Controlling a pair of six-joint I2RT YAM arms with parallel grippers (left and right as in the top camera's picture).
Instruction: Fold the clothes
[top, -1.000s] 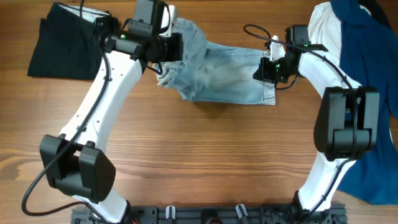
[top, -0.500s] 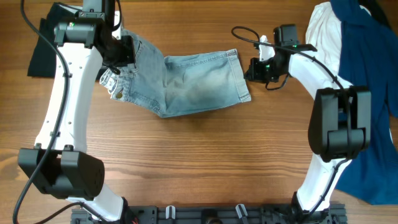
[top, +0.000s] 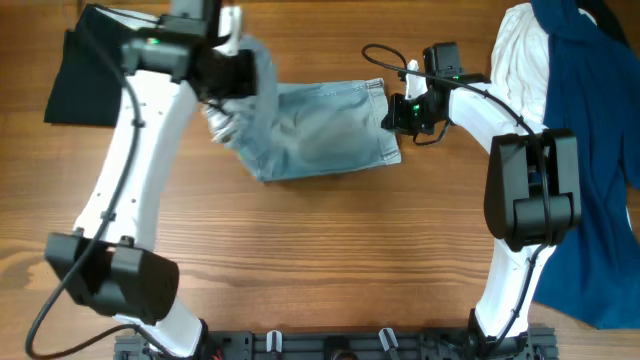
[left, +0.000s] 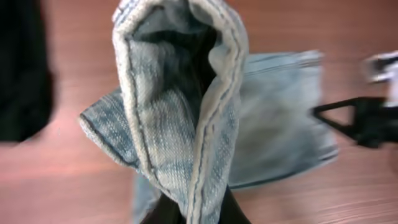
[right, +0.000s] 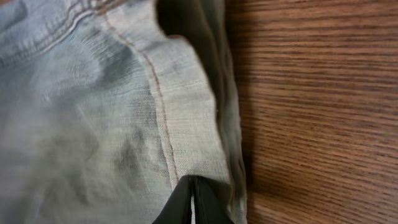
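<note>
On table (top: 320, 260), faded denim shorts (top: 320, 140).

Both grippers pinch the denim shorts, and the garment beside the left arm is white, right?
No: the overhead view shows that garment is black. Only the left gripper pinches the denim shorts.

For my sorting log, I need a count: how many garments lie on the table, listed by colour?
pale blue denim shorts: 1
black garment: 1
white garment: 1
dark-blue garment: 1
Total: 4
</note>
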